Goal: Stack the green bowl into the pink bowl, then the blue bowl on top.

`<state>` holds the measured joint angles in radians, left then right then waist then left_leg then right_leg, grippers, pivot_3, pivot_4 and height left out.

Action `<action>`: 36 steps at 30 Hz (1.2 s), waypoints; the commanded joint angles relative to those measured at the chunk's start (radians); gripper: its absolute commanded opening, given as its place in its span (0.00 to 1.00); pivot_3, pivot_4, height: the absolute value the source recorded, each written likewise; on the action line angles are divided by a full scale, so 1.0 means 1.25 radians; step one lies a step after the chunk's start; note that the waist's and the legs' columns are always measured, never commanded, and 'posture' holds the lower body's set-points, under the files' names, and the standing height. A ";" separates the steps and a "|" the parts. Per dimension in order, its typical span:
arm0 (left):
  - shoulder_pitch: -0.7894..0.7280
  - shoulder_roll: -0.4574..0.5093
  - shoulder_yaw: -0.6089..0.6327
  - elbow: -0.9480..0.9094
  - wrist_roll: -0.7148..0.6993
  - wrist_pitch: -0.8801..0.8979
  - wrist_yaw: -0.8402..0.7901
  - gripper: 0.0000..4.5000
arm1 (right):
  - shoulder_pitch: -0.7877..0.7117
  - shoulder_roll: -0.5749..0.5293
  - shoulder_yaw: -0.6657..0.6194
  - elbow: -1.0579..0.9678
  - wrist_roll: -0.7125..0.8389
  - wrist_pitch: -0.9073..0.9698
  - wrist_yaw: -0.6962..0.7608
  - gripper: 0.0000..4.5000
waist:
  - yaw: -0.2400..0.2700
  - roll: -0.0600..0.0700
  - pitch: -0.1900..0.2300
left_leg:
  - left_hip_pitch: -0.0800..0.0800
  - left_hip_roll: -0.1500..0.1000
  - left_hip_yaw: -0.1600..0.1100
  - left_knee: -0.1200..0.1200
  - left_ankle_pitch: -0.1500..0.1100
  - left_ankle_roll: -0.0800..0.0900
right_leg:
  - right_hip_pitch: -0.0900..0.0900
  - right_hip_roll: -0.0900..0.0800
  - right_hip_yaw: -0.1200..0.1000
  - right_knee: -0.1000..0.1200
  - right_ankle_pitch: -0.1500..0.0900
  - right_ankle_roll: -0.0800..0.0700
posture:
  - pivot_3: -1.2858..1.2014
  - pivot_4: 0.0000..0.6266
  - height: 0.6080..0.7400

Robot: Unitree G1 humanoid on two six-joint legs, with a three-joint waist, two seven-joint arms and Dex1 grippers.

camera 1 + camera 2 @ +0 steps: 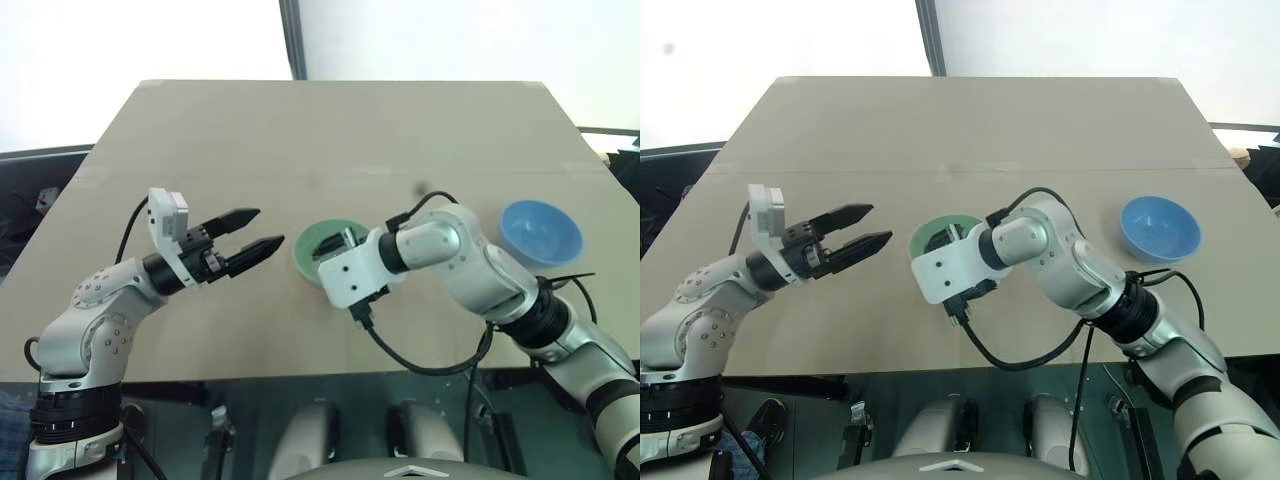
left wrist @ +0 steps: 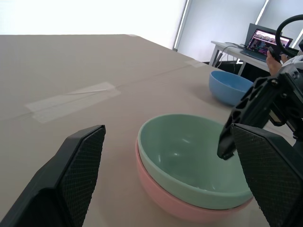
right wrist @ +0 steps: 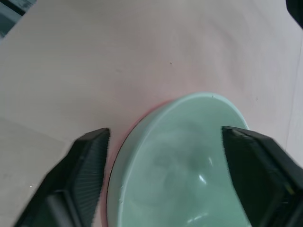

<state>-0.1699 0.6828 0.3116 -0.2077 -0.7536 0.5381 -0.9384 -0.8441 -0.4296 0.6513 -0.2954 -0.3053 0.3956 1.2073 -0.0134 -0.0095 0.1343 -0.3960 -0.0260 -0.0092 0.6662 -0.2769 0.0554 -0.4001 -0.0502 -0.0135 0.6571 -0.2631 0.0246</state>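
stack: green bowl [image 2: 189,156] sits nested in pink bowl [image 2: 165,196]
right gripper [image 3: 165,142]: jaws apart, holding nothing
left gripper [image 1: 250,235]: jaws apart, holding nothing
next: I lift clear, then reach blue bowl [image 1: 540,230]

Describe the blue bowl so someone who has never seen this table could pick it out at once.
Start from the large tan table and go to its right side, beyond the robot's right arm. There the blue bowl sits upright and alone, empty. Unlike the green bowl, which is nested in the pink bowl near the table's middle, it is bright sky blue and unstacked.
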 commanded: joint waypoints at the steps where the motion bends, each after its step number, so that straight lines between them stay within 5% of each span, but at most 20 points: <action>1: -0.007 0.001 0.007 -0.019 -0.008 -0.013 -0.005 1.00 | -0.023 -0.034 -0.083 -0.026 0.018 0.038 -0.003 0.93 | 0.000 0.000 0.000 | 0.000 0.000 0.000 0.000 0.000 0.000 | 0.000 0.000 0.000 0.000 0.000 0.000 | 0.52 0.24 1.00; 15: -0.111 -0.047 -0.066 -0.003 -0.029 -0.005 -0.066 1.00 | 0.206 -0.313 -0.409 -0.096 0.083 0.330 -0.103 0.93 | 0.004 0.000 0.000 | -0.001 0.000 0.000 0.000 -0.001 0.001 | 0.002 -0.002 0.000 -0.002 0.000 0.000 | 0.52 0.24 1.00; 23: -0.199 -0.076 -0.122 0.034 -0.030 0.001 -0.108 1.00 | 0.285 -0.300 -0.476 -0.018 0.085 0.490 -0.263 0.93 | 0.002 0.000 0.000 | -0.001 0.000 0.000 0.000 -0.001 0.001 | 0.002 -0.001 0.000 -0.002 0.000 0.000 | 0.52 0.24 1.00; 33: -0.217 -0.074 -0.131 0.039 -0.029 0.007 -0.122 1.00 | 0.291 -0.248 -0.515 0.223 0.156 0.494 -0.371 0.93 | 0.003 0.000 0.000 | -0.001 0.000 0.000 0.000 0.000 0.001 | 0.002 -0.001 0.000 -0.002 0.000 0.000 | 0.52 0.24 1.00; 36: -0.207 -0.068 -0.126 0.028 -0.032 0.014 -0.124 1.00 | 0.296 -0.238 -0.520 0.269 0.174 0.474 -0.387 0.77 | 0.001 -0.001 0.000 | 0.000 0.000 0.000 0.001 0.000 0.001 | 0.003 0.000 0.000 -0.002 0.000 0.000 | 0.52 0.24 1.00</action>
<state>-0.4278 0.5845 0.1434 -0.1353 -0.7765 0.5549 -1.0863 -0.4769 -0.7270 0.0180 0.0055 -0.0902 0.9969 0.7548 -0.0117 -0.0102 0.1345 -0.3956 -0.0260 -0.0089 0.6680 -0.2775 0.0572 -0.3954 -0.0505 -0.0140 0.6548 -0.2630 0.0251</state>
